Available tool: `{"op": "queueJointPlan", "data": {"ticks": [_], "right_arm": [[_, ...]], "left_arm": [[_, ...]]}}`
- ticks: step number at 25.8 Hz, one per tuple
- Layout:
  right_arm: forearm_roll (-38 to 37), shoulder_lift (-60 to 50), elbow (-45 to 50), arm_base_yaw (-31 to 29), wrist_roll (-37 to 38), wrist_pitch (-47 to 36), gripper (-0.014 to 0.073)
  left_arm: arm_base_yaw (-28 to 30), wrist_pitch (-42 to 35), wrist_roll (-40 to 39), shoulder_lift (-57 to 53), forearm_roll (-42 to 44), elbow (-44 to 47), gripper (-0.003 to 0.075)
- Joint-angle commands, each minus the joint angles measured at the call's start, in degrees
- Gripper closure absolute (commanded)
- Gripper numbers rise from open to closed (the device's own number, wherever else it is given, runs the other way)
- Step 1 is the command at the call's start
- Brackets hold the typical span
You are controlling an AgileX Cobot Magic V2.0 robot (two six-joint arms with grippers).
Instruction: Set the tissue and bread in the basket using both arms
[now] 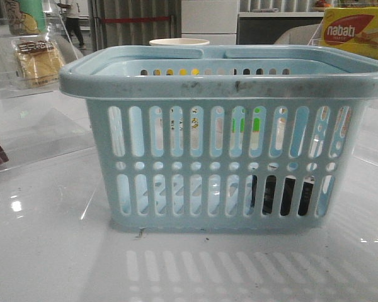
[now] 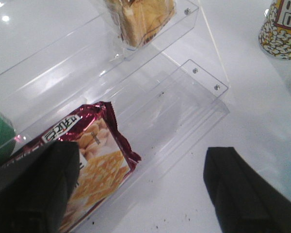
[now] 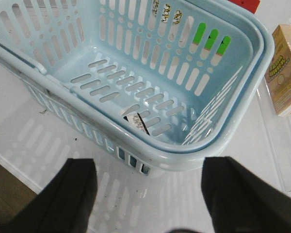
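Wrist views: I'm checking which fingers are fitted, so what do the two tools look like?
Both look alike. The left tool shows two broad, flat, matte black fingers with angular edges. The right tool has the same plain black fingers. No cables, markings or pads of another colour are visible. The arms themselves are out of view.

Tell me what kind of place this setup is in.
Probably a mock shop counter in a lab or office: a shopping basket on a glossy white table, snacks such as the bagged bread and a nabati box on clear acrylic shelves.
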Motion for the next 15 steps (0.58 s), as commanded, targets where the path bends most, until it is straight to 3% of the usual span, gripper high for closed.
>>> {"op": "queueJointPlan", "data": {"ticks": [1,15], "right_arm": [[-0.34,-0.26,-1.53,-0.11,-0.43,-3.83,0.0033],[-0.34,-0.26,-1.53,-0.11,-0.43,-3.83,0.0033]], "left_arm": [[-0.43,-4.20,-0.20,3.74,-0.65,-6.41,0.0137],[1.63,-4.53,-2.07,29.22,-1.72,-33.49,0.0138]]}}
